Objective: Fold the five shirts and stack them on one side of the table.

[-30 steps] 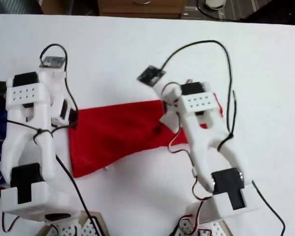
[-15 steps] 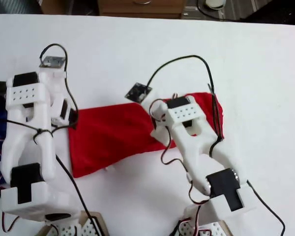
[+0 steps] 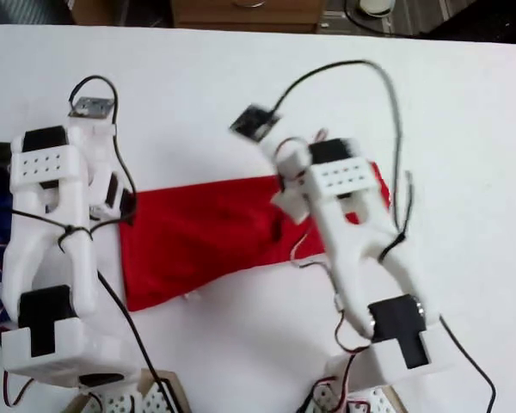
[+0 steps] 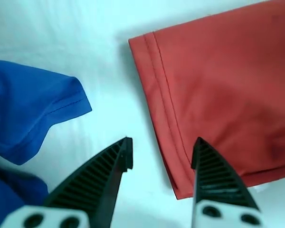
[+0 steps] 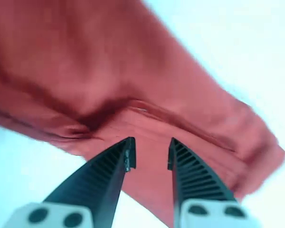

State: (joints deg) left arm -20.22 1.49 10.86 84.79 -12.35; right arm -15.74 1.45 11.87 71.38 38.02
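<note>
Where red shirt lies flat on table between your two arms, note the following. Your left gripper hangs over shirt's hemmed edge, fingers wide apart, nothing between them. Blue shirt bunched near that edge, strip of bare table between the two. Your right gripper sits above red shirt's opposite end, over creased fold, fingers parted narrowly, holding nothing.

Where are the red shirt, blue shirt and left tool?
red shirt (image 3: 198, 234): high view, cloth's middle.
blue shirt (image 4: 35, 102): left wrist view, near hem.
left tool (image 4: 163, 141): left wrist view, between fingertips.
</note>
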